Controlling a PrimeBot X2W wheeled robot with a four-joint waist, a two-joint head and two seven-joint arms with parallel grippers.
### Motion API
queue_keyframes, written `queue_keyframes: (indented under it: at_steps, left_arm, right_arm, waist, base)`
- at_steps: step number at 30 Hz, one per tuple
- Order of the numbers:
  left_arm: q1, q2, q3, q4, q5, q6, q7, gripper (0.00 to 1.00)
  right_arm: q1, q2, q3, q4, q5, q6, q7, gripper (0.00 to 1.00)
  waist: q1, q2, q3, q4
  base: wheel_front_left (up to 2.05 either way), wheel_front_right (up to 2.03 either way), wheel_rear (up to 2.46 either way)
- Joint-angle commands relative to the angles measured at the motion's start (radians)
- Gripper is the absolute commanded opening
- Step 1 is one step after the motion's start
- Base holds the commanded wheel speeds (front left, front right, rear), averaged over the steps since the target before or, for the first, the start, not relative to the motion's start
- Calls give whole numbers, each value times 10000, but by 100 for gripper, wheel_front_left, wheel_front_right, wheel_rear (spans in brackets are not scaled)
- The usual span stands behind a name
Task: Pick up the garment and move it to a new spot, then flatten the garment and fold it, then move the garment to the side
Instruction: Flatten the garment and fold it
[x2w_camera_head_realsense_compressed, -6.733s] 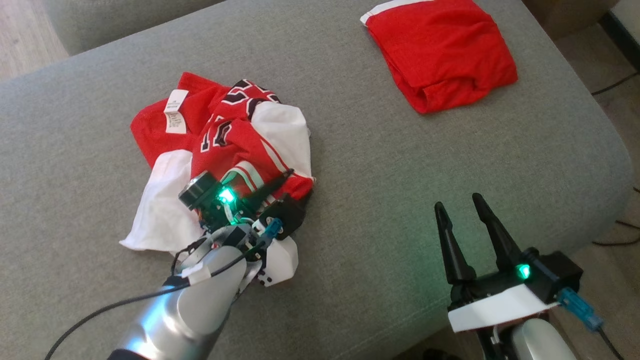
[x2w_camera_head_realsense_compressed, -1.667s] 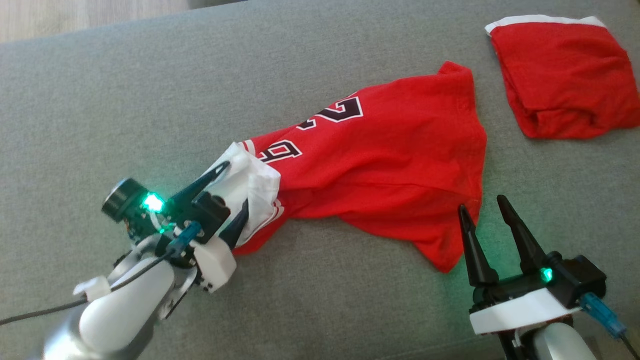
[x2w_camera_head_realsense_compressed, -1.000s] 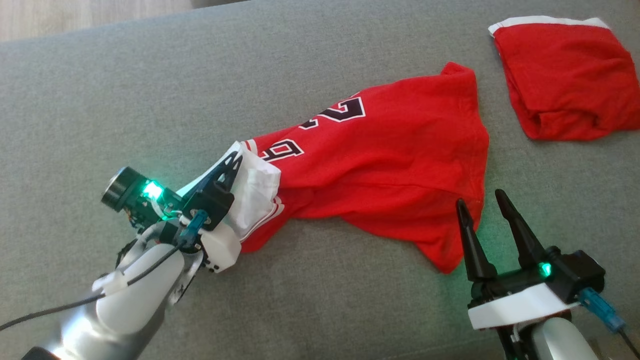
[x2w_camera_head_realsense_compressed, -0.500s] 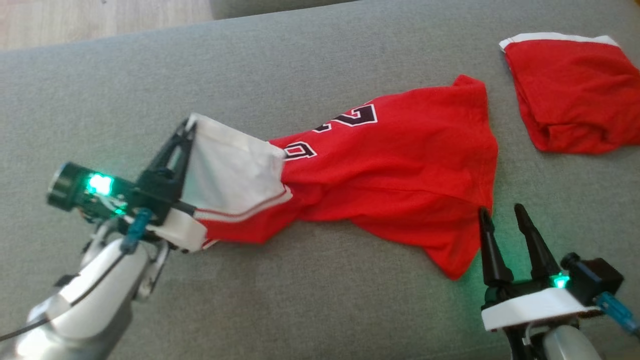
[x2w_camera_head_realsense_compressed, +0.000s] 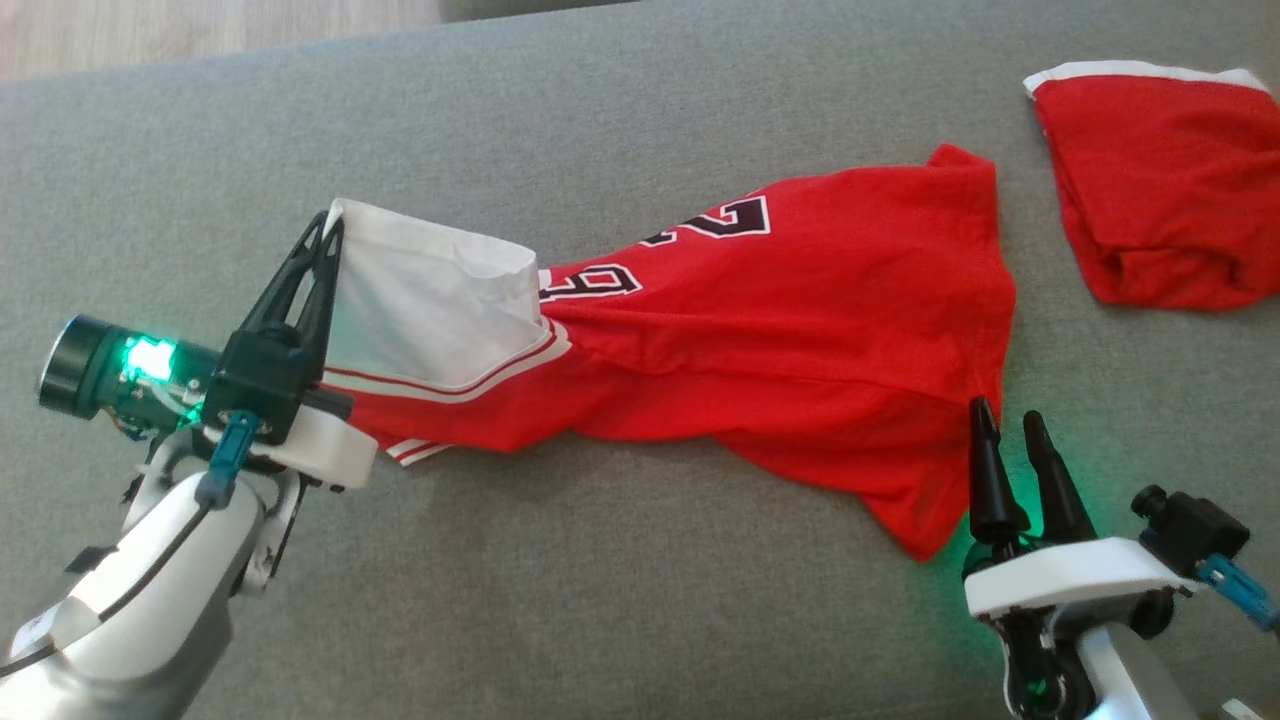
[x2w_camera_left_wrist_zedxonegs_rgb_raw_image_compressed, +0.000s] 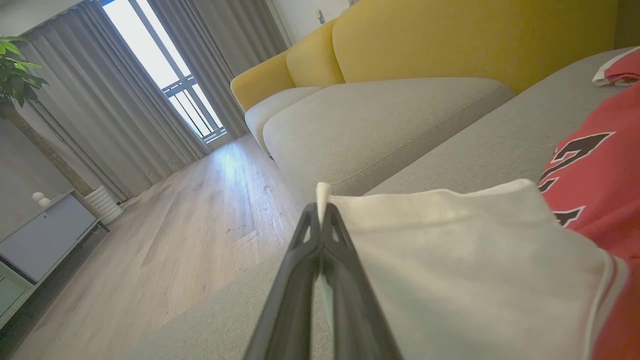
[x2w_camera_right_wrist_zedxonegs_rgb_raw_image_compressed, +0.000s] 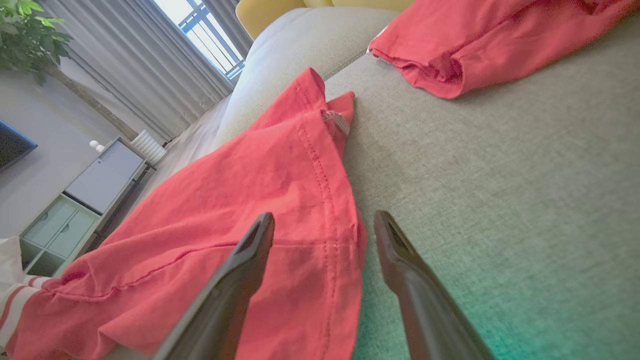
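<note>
The left gripper (x2w_camera_head_realsense_compressed: 331, 222) was clamped on the white sleeve edge of the garment (x2w_camera_head_realsense_compressed: 800, 330), stretched across the grey cushion (x2w_camera_head_realsense_compressed: 600, 110). The right gripper (x2w_camera_head_realsense_compressed: 1008, 422) stood spread wide at its red hem; a folded red cloth (x2w_camera_head_realsense_compressed: 1170, 190) lay nearby

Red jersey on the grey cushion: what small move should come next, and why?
Probably lower and close the right gripper on the hem of the jersey: its open fingers straddle that edge, while the left gripper is shut on the white sleeve, so both ends could be pulled flat.
</note>
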Motion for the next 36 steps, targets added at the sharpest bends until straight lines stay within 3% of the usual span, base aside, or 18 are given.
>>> queue_keyframes:
  at_steps: [1, 9, 11, 13, 14, 17, 22, 27, 36]
  left_arm:
    - [-438, 454, 558, -299, -15, 72, -12, 0]
    - [-604, 487, 510, -286, 31, 104, -1, 0]
    - [-610, 486, 498, -277, 22, 108, -9, 0]
    - [-616, 481, 484, -267, 16, 119, -12, 0]
    - [-614, 481, 479, -261, 11, 127, -15, 0]
    - [-607, 472, 471, -246, -11, 157, -24, 0]
    - [-583, 467, 496, -252, -64, 206, -153, 0]
    - [-618, 586, 629, -498, -83, 258, -478, 0]
    - [-1151, 1235, 1139, -1898, -31, 199, -857, 0]
  right_arm:
    - [-250, -11, 291, -121, 237, -9, -111, 100]
    - [-799, -177, 699, 682, 1213, -9, -111, 100]
    - [-875, -208, 724, 799, 1235, -9, -111, 82]
    - [-920, -228, 748, 861, 1234, -9, -111, 46]
    - [-930, -232, 754, 888, 1244, -9, -111, 39]
    - [-940, -237, 749, 1015, 1295, -9, -111, 0]
    - [-773, -316, 475, 784, 1038, -9, -111, 0]
    - [-419, -608, -61, -249, 402, -9, -111, 0]
    - [-664, -2135, -646, -2408, -496, -9, 300, 0]
  waist:
    - [0, 0, 62, 30]
    - [0, 0, 190, 134]
    - [0, 0, 182, 157]
    - [0, 0, 171, 178]
    - [0, 0, 162, 185]
    - [0, 0, 134, 200]
    - [0, 0, -23, 197]
    - [0, 0, -401, 98]
    - [0, 0, -1177, -204]
  base:
    - [0, 0, 0]
    - [0, 0, 0]
    - [0, 0, 0]
    - [0, 0, 0]
    - [0, 0, 0]
    - [0, 0, 0]
    - [0, 0, 0]
    - [0, 0, 0]
    - [0, 0, 0]
